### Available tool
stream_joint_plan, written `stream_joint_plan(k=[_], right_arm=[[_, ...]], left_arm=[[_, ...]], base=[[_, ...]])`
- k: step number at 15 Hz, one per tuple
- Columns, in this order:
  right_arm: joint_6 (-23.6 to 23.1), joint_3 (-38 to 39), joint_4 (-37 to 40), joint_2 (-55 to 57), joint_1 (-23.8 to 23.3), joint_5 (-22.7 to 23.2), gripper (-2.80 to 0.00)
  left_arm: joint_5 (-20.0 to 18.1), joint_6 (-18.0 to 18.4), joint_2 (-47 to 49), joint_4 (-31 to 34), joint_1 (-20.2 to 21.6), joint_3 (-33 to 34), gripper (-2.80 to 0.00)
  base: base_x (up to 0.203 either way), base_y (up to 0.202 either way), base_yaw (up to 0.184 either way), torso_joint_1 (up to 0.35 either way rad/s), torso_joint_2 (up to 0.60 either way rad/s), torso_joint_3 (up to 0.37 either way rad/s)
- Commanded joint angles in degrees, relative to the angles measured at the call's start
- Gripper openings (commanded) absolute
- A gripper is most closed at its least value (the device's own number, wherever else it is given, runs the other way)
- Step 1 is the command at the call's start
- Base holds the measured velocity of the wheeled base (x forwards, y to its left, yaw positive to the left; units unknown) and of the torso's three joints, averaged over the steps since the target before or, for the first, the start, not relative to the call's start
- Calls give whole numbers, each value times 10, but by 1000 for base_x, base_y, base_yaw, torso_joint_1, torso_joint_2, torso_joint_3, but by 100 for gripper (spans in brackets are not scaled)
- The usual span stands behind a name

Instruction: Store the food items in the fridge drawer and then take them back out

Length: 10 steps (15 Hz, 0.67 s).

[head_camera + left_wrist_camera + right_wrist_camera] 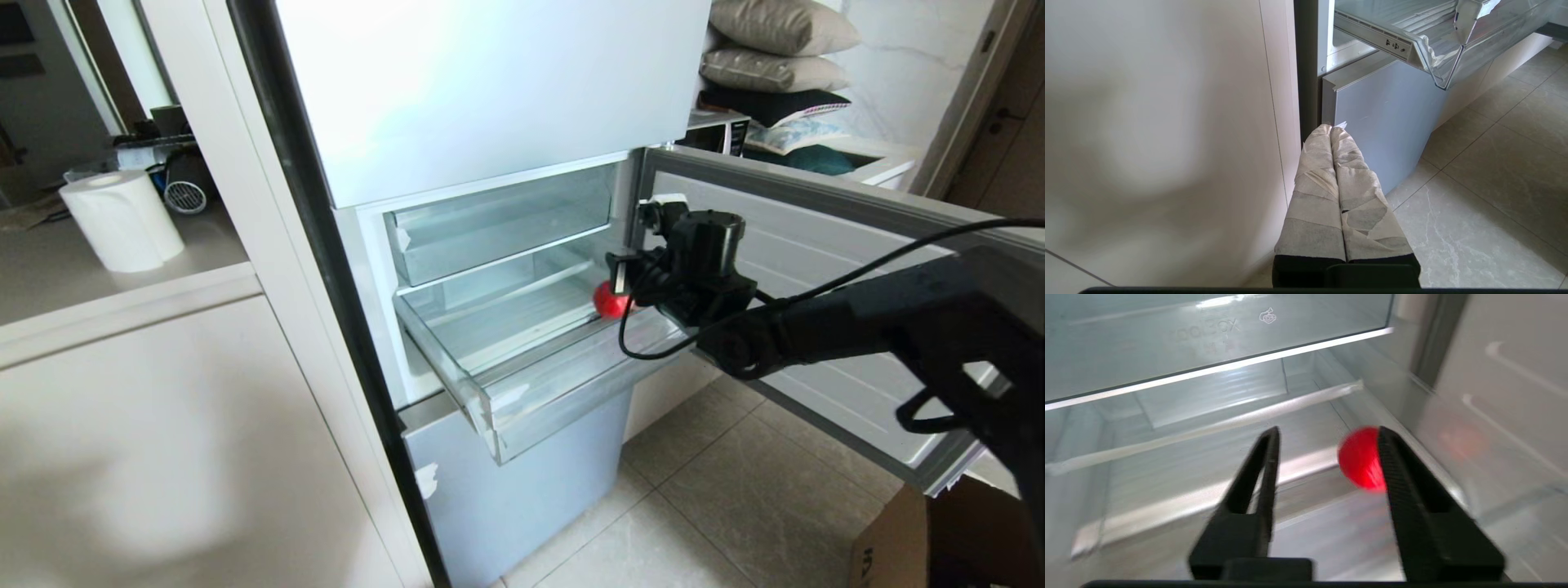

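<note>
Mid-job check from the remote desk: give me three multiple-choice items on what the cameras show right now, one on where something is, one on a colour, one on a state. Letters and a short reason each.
1. Where is the red fruit?
A. On the floor tiles
B. In the pulled-out fridge drawer, at its right side
C. On the counter beside the paper roll

2. What colour are the fingers of the right pincer?
A. Black
B. White
C. Blue

3. How do the left pincer fingers stand?
A. Spread wide around a fruit
B. Pressed together, holding nothing
C. Clamped on the drawer front

Answers: 1 B, the head view shows the fruit inside the clear drawer near its right wall. 2 A, the right wrist view shows two black fingers, standing apart with the fruit just beyond them. 3 B, the left wrist view shows the taped fingers touching, low beside the fridge.
</note>
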Motion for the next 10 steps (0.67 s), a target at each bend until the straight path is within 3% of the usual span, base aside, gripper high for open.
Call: stream_joint_plan(k=[1, 6, 10], right_arm=[[0, 112, -2, -144, 2, 2, -280], [1, 416, 0, -393, 22, 33, -280], [9, 653, 17, -547, 36, 29, -280]], left_arm=[[0, 0, 1, 0, 0, 0, -280], [0, 0, 1, 0, 0, 0, -280], [0, 0, 1, 0, 0, 0, -280]], base=[[0, 0, 0, 0, 0, 0], [0, 0, 0, 0, 0, 0], [0, 0, 0, 0, 0, 0]])
